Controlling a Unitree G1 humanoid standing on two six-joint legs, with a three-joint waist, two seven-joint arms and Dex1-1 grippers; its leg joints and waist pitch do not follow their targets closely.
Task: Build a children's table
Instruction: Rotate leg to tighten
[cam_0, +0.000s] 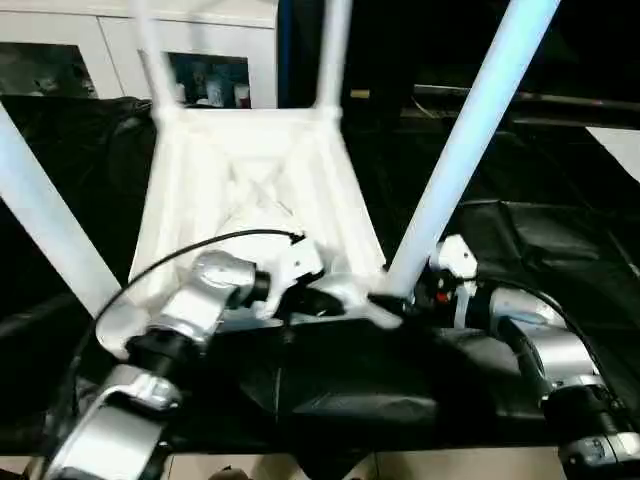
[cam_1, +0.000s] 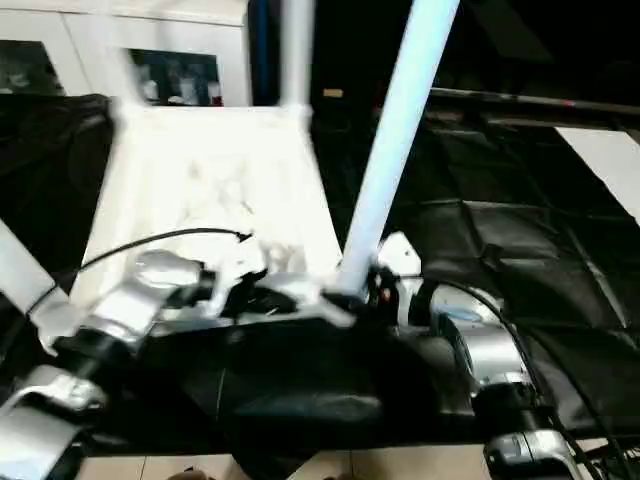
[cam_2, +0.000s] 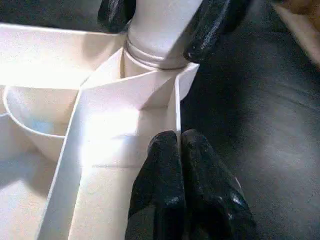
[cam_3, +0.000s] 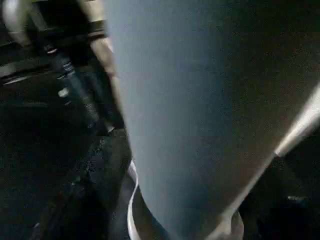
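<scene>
While the head views take in the whole white plastic square tabletop, lying ribbed underside up on a black crinkled sheet, the wrist views give only the near right corner at close range. Four long white tubular legs stand in the corner sockets: two at the far corners, one at the near left, and the near right leg leaning up and away to the right. The left wrist view shows thin, smooth plastic ribs meeting at the round corner socket, with the leg's ringed base seated in it. There the left gripper has its two black, slightly glossy fingers nearly together, closed on an upright rim wall, pinching it between them. In the same view, the right gripper's two black fingers flank the leg just above the socket, clasped around it. The right wrist view shows the leg's smooth tube close up. The silver right forearm lies over the sheet.
</scene>
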